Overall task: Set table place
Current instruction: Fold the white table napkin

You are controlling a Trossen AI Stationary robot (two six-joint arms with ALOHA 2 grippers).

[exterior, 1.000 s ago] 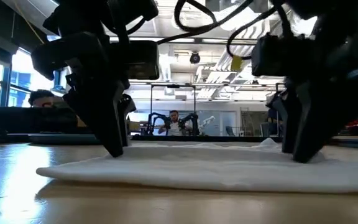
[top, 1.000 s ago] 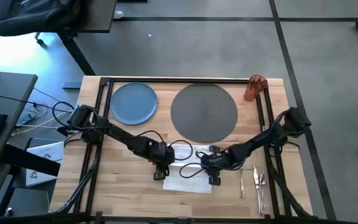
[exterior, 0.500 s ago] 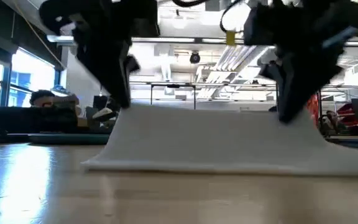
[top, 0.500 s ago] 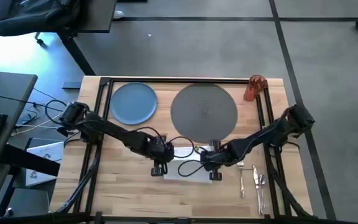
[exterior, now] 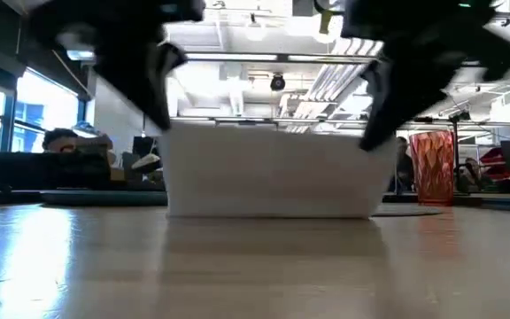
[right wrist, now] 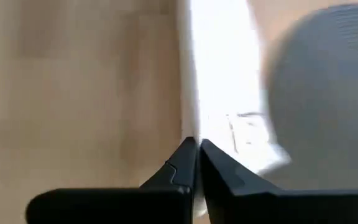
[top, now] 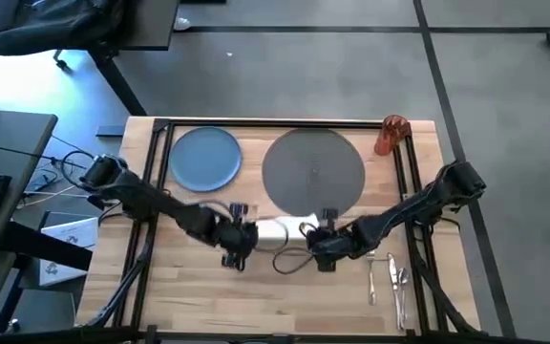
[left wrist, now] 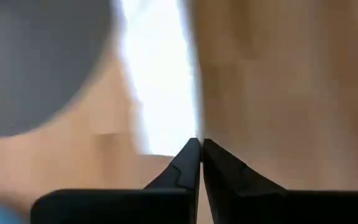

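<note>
The white napkin (top: pixel 273 232) hangs as an upright sheet (exterior: pixel 268 173) between my two grippers, just near of the round grey mat (top: pixel 313 172). My left gripper (top: pixel 246 239) is shut on its upper left corner. My right gripper (top: pixel 311 239) is shut on its upper right corner. The blue plate (top: pixel 205 159) lies flat on the table at the far left. The orange cup (top: pixel 391 135) stands at the far right. Fork, knife and spoon (top: pixel 390 277) lie at the near right. My left gripper pinches the napkin's upper left corner (left wrist: pixel 188 134) between its two fingers (exterior: pixel 162 106), which come from above. The sheet hangs below them, fairly flat, its lower edge (exterior: pixel 268 215) down at the tabletop. My right gripper pinches the napkin's upper right corner (right wrist: pixel 191 130) between its two fingers (exterior: pixel 374 124), which come from above, slanting. That side hangs below the fingers as well, held level with the left corner.
Black rails (top: pixel 156 182) run along the table's left and right sides and its far edge. Bare wood (top: pixel 275 296) lies near of the napkin. Loose cables (top: pixel 289 258) hang between the two grippers. People and desks show in the room behind.
Both grippers have risen and gone toward the table's far edge, shut on the napkin. The napkin, flat on the table a second ago, has been pulled up by one edge into a hanging sheet and carried toward the grey mat.
</note>
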